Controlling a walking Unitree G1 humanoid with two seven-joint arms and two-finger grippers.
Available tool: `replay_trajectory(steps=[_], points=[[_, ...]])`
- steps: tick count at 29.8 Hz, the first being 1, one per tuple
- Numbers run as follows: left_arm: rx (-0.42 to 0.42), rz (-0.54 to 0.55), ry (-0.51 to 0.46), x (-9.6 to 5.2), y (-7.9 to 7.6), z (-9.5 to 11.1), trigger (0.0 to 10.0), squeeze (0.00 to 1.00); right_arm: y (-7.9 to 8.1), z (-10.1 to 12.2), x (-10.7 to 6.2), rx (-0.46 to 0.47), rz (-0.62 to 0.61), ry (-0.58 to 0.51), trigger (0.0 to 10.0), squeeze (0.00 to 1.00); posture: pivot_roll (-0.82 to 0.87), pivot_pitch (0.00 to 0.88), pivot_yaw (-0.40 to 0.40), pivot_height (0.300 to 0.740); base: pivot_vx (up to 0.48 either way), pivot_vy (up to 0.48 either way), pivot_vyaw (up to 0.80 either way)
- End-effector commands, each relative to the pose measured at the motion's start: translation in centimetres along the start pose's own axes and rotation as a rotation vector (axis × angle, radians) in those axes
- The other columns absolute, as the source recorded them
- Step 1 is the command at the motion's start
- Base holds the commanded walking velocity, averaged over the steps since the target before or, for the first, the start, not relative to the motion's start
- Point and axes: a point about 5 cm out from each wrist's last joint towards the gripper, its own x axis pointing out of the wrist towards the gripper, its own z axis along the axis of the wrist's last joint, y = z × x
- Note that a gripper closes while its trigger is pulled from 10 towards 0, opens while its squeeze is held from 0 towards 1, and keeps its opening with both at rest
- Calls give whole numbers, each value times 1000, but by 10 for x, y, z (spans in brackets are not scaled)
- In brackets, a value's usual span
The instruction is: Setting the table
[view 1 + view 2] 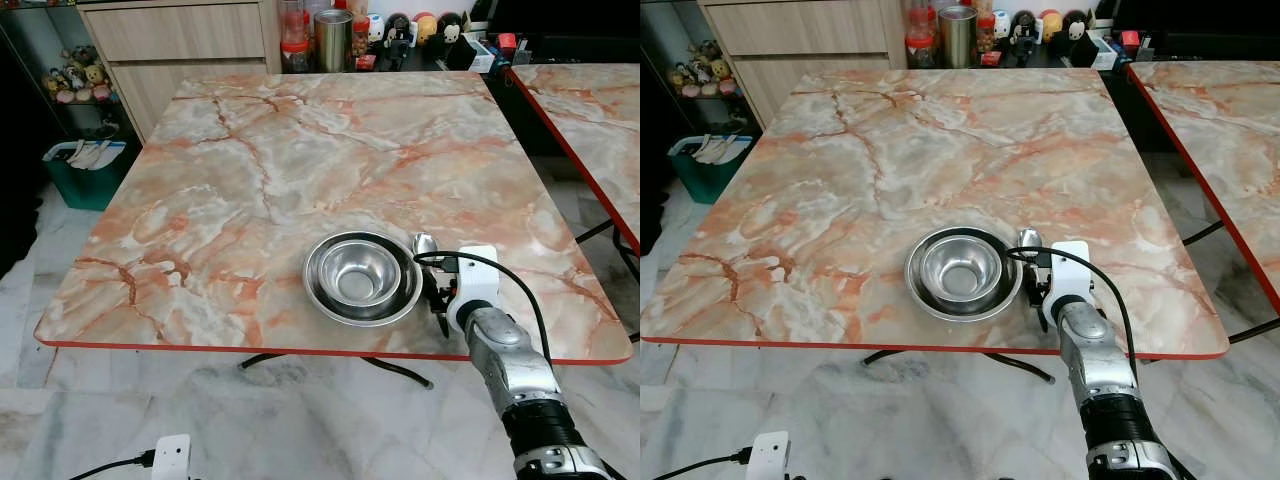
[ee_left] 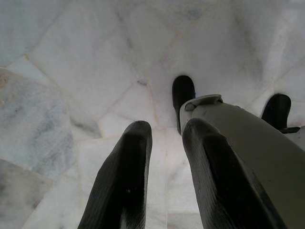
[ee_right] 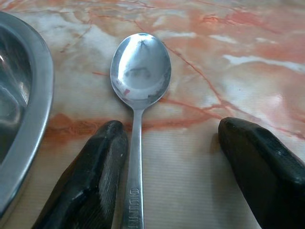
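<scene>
Green bin [image 1: 88, 172]: one, on the floor off the table's far left corner, pale items inside.
Left gripper [image 2: 164, 143]: hanging over pale marble floor tiles [image 2: 57, 95]; two black fingers [image 2: 121, 176] side by side with a narrow gap, nothing between them; robot's grey leg and two dark feet beyond.
White camera housing of the left gripper: one, above the floor in front of the table's near edge, black cable attached.
Marble-pattern table [image 1: 250, 170]: one, pink-orange veining, red edge; second table [image 1: 590, 110] of the same pattern at right.
Steel bowls [image 1: 362, 276]: two, nested, smaller inside larger, near the table's front edge, right of centre.
Back counter: steel canister [image 1: 332, 40], red-lidded jars, row of small figurines [image 1: 420, 28] beyond the table's far edge.
Steel spoon [image 3: 139, 90]: one, flat on the table just beside the bowls' right rim, bowl end facing up, away from the robot, handle toward the gripper.
Right gripper [image 3: 174, 162]: low over the table at the spoon's handle; two fingers [image 3: 90, 176] spread wide apart, one close against the handle, the other well clear; not clamped on the spoon.
</scene>
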Motion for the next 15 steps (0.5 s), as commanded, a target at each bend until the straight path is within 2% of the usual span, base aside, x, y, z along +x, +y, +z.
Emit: replay_trajectory(steps=[1, 5, 9, 15], points=[[-3, 18, 35, -2, 11, -10, 10000, 0, 3, 2, 1, -1, 0, -2, 10000, 0, -73, 108, 35, 740, 0, 0, 0], [-4, 22, 36, -3, 16, -10, 10000, 0, 1, 9, 1, 11, -20, -50, 10000, 0, -71, 107, 35, 740, 0, 0, 0], [-5, 25, 38, -4, 21, -10, 10000, 0, 0, 24, 0, 30, -24, -150, 10000, 0, -71, 106, 35, 740, 0, 0, 0], [-5, 26, 45, -5, 24, -14, 10000, 0, 3, 32, 0, 42, -19, -200, 10000, 0, -70, 107, 36, 740, 0, 0, 0]])
